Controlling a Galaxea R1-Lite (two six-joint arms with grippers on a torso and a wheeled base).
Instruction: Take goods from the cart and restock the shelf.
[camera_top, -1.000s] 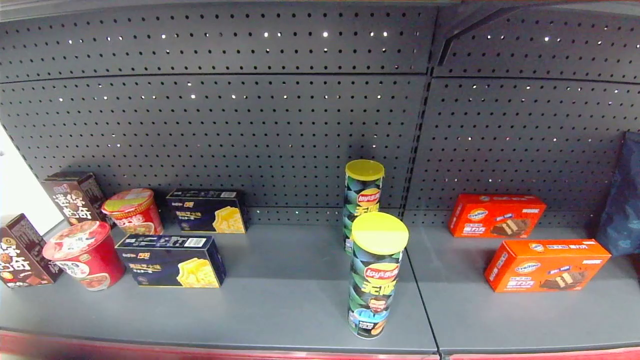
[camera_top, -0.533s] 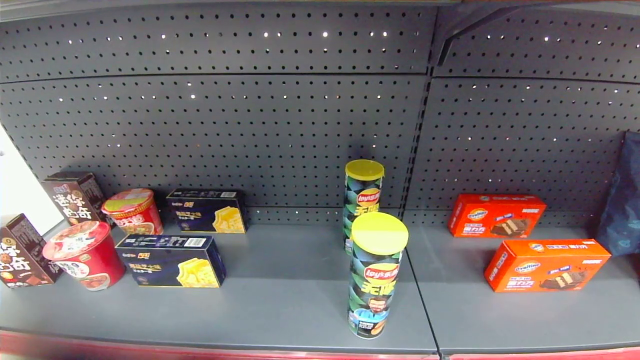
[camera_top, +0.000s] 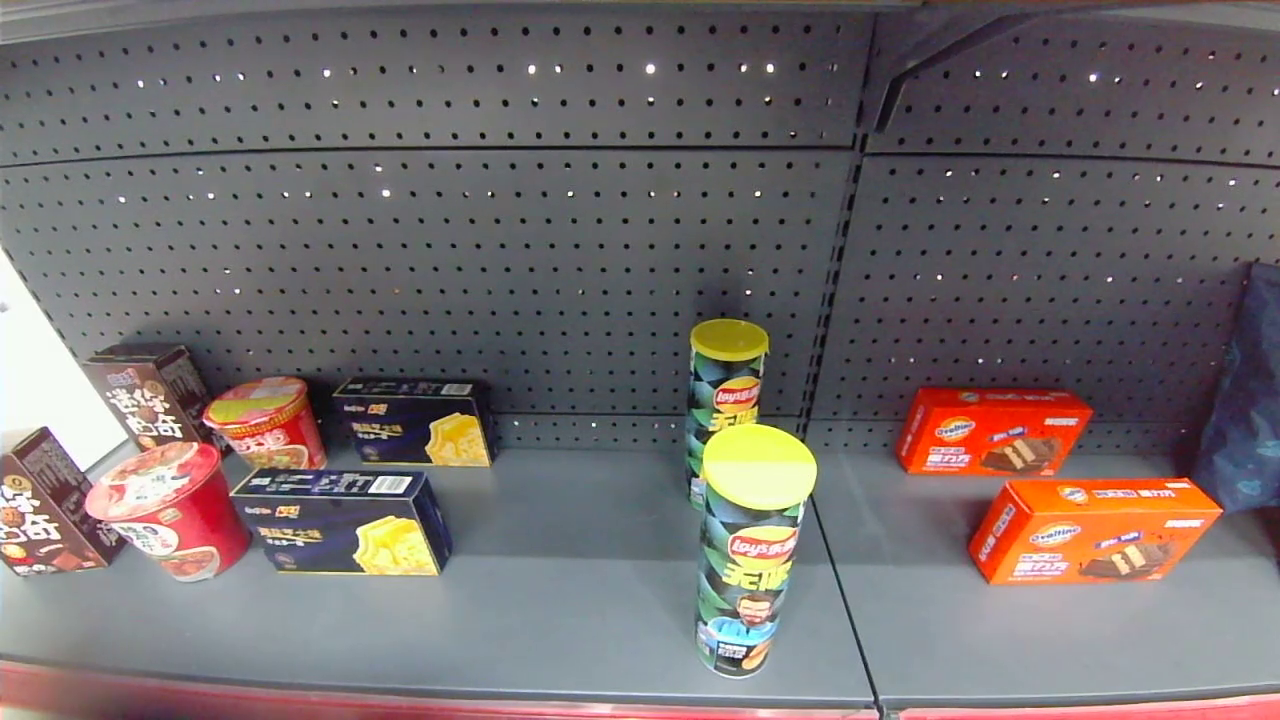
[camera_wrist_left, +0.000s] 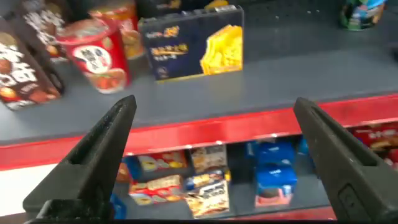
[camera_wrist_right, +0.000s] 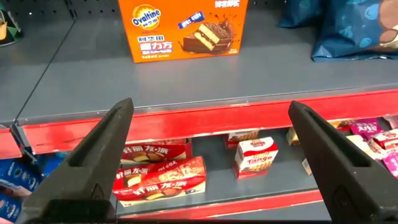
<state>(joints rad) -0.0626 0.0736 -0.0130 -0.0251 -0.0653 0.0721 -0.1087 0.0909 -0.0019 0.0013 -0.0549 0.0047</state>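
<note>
Left tool (camera_wrist_left: 214, 103) spread wide before grey shelf (camera_top: 580, 600); front yellow-lidded tube (camera_top: 752, 560) upright.

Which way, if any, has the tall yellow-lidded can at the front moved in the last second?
No, it has not moved. The front can stands just left of the shelf seam, directly before the rear can, exactly as earlier.

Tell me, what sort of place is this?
Probably a shop aisle, or a mock-up of one: a grey shelf with a pegboard back, snack goods in rows such as chip canisters and orange boxes, and more packets stocked underneath.
</note>
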